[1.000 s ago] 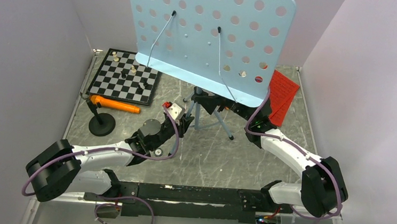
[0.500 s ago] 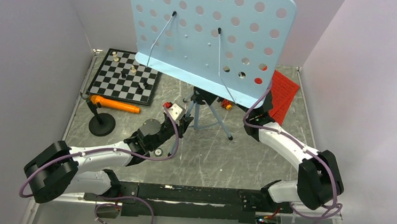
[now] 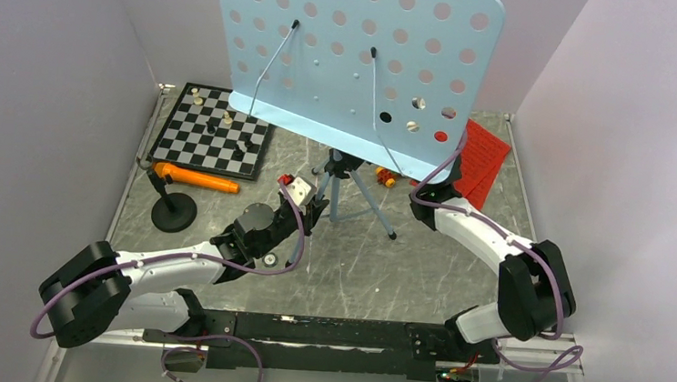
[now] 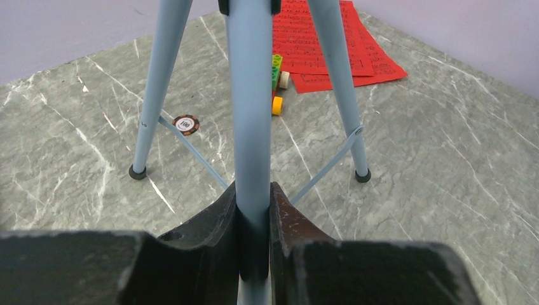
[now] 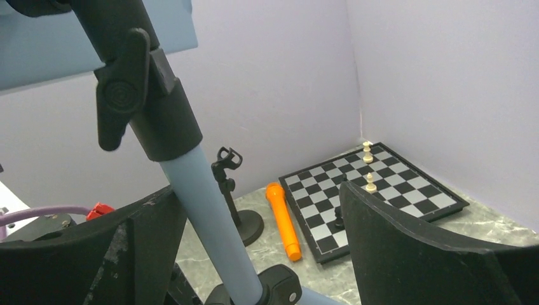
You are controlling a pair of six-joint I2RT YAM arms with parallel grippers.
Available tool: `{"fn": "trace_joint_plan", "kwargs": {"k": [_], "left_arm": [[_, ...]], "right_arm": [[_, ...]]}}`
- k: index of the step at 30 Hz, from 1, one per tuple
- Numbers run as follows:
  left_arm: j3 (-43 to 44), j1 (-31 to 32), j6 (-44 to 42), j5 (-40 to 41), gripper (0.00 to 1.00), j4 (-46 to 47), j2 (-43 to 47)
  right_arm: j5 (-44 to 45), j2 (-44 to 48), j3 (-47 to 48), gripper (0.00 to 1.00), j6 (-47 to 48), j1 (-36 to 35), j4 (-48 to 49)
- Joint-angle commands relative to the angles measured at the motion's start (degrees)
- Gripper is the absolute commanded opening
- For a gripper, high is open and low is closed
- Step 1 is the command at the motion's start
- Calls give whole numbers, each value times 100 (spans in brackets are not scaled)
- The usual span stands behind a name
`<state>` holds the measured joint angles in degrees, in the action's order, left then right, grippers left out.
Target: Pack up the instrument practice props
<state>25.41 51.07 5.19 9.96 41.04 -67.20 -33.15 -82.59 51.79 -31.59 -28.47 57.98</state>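
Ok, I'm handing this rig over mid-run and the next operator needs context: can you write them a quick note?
Left gripper: shut on one of the music stand's tripod legs.
Right gripper: open, jaws either side of the stand's pole below the black clamp, not gripping.
Orange microphone lies flat beside its empty black stand, near the chessboard.
Red sheet-music pages lie flat at the far right.
Done: nothing packed; the music stand is upright, unfolded.
Left: collapse the stand, gather microphone, mic stand and pages. No case in view.
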Motion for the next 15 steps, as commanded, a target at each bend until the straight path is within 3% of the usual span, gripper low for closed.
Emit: {"fn": "trace_joint_plan", "kwargs": {"k": [1, 5, 7, 10, 12, 15], "left_arm": [[225, 100, -44, -97, 16, 17, 151], [244, 108, -36, -99, 17, -3, 162], [245, 108, -36, -97, 19, -25, 182], [252, 115, -23, -80, 26, -62, 236], [254, 119, -13, -58, 35, -86, 265], [269, 117, 6, -25, 51, -141, 321]], "right_arm": [[38, -119, 458, 89, -37, 65, 143], [-163, -226, 566, 77, -90, 92, 153], [-302, -280, 578, 64, -179, 108, 222], [-455, -329, 549, 31, -352, 152, 328], [-464, -324, 507, 4, -389, 172, 314], [-448, -214, 408, 0, -295, 193, 201]]}}
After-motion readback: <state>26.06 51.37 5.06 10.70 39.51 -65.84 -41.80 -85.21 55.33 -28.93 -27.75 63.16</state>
